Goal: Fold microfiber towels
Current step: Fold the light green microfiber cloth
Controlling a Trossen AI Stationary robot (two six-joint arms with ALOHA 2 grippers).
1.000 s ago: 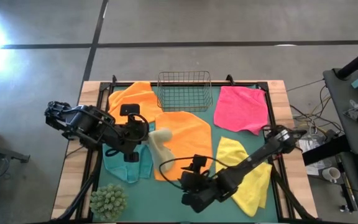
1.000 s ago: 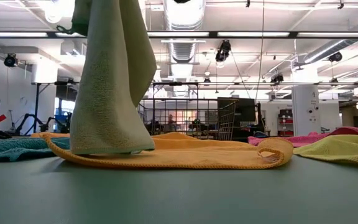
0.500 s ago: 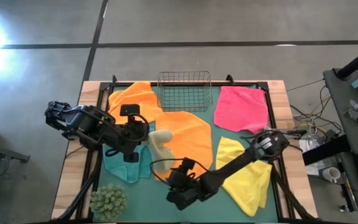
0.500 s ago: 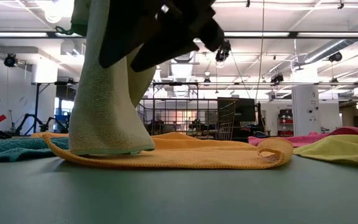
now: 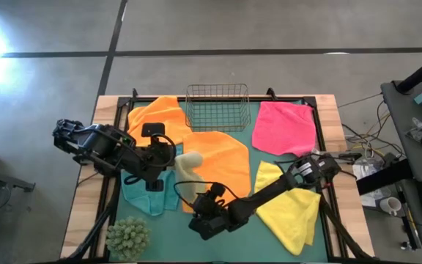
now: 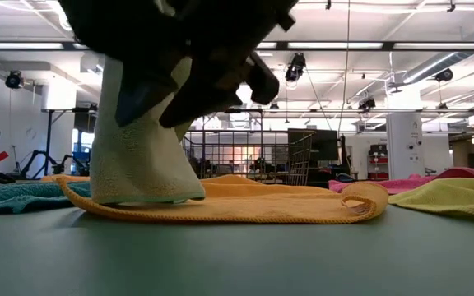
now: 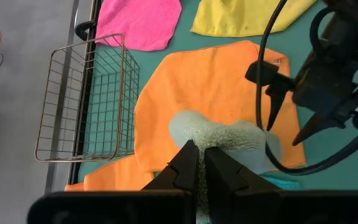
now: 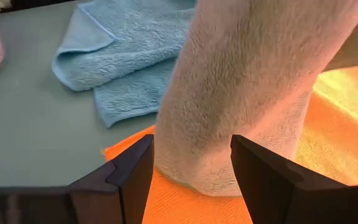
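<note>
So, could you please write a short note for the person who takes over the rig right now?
Left pincer: shut on the pale green towel, holding it up so its lower end rests on the orange towel in the middle of the table.
Right pincer: open, low by the hanging end of the pale green towel, not gripping it.
Other towels: second orange towel beside the wire basket, pink towel at the far right, yellow towel at the near right, teal towel under the left arm.
Done: no towel looks neatly folded yet.
Left: fold all six.
</note>
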